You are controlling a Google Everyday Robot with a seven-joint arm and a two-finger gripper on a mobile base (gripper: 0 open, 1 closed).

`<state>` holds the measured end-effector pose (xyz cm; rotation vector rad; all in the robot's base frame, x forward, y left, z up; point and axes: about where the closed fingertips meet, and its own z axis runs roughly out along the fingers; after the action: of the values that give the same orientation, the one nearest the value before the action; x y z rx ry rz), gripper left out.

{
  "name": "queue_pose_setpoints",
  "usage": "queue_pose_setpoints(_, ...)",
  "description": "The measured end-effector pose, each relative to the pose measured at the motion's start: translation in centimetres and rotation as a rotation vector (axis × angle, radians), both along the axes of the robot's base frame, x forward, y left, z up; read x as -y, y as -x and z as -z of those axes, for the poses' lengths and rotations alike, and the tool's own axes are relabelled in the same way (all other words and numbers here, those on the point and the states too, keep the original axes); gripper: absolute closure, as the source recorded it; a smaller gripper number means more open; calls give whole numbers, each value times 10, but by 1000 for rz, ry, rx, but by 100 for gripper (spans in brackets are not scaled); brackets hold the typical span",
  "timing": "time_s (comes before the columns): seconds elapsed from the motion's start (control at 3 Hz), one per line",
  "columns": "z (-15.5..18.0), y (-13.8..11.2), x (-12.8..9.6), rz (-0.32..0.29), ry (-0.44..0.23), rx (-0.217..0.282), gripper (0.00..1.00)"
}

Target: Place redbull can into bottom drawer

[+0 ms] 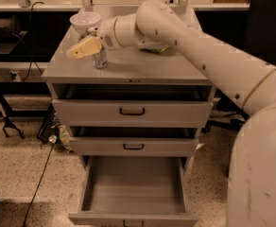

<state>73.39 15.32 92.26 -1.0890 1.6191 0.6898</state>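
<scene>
The robot's thick white arm reaches in from the right across the top of the grey metal three-drawer cabinet (pixel 157 69), ending in the tan-tipped two-finger gripper (pixel 83 47), which hangs over the left part of the cabinet top. Directly below and just behind that tan tip stands the tall slim silver redbull can (pixel 100 59), upright on the cabinet top near its left front corner; the gripper overlaps the can's upper end, and whether it is spread, closed or clasping the can cannot be told. The round white bowl (pixel 85 21) sits behind the can, toward the back left of the top. Something green (pixel 155 49) lies partly hidden under the arm. The deep grey bottom drawer (pixel 133 186) is pulled far out toward the camera, well below the can, while the two shallower grey drawers (pixel 90 112) above it are only slightly out. A dark cable (pixel 40 174) trails over the speckled floor on the left.
</scene>
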Motion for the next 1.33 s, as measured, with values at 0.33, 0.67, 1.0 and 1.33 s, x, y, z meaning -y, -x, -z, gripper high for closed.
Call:
queue_pose_setpoints(0.33, 11, -9, -13, -9, -35, -29, 25)
queue_pose_setpoints(0.67, 18, -13, -18, -14, -55, -42, 49)
queue_pose_setpoints(1.0, 6, -7, -5, -11, -59, -22, 80)
queue_pose_setpoints(1.33, -5, 0, 9, -9, -68, -7, 100)
